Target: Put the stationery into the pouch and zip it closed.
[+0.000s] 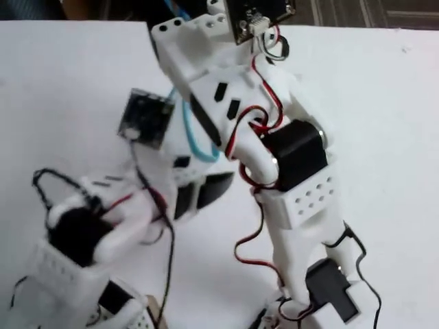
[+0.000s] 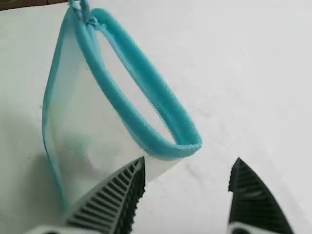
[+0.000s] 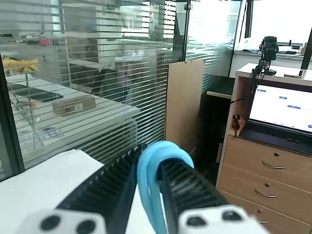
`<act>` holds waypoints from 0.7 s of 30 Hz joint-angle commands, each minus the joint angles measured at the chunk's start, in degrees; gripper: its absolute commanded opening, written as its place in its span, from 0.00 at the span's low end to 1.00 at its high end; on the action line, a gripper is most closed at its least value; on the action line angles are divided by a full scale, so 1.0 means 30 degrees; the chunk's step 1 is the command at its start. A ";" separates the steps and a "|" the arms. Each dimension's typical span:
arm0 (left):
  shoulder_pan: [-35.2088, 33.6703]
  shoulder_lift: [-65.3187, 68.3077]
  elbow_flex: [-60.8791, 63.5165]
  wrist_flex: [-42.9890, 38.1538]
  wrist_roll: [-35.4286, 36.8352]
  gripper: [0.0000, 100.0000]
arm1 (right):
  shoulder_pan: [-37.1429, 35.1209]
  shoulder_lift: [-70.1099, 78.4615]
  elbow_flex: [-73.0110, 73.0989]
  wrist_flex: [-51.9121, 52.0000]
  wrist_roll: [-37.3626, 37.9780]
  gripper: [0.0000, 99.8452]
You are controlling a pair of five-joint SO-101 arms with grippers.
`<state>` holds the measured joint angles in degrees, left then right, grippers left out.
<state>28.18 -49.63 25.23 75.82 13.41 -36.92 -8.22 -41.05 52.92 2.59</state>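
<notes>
The pouch is translucent with a light blue zipper band and hangs upright above the white table, its mouth gaping. My right gripper is raised off the table and shut on a fold of that blue band. My left gripper is open just in front of the pouch's lower corner, one ribbed finger against the mesh and the other off to the side. In the high view the blue band loops out from under the right arm, with the left gripper just below it.
The white table stretches out to the right of the arms. Red and black cables hang along both arms. The left arm's base sits at the front left. The right wrist view looks out at an office with wooden drawers.
</notes>
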 commanded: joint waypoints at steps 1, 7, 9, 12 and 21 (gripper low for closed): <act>-0.0542 0.1333 0.0117 -0.1436 -0.0029 0.27 | 0.0044 -0.0747 0.0147 -0.0542 0.0059 0.02; -0.4059 0.2271 0.0117 -0.2579 -0.0176 0.13 | 0.0630 -0.0952 0.0410 -0.0454 0.0059 0.02; -0.5055 0.2271 0.0088 -0.2491 -0.0264 0.06 | 0.1099 -0.0835 0.0410 -0.0454 0.0059 0.02; -0.6051 0.2271 0.0117 -0.2081 -0.1758 0.03 | 0.1773 -0.0777 0.0469 -0.0454 0.0029 0.02; -1.0183 0.0982 0.0088 -0.0645 -0.1582 0.02 | 0.1802 -0.0777 0.0469 0.0718 0.0029 0.02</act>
<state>0.75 -43.12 25.76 73.63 8.84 -31.38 -8.22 -39.30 54.15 2.59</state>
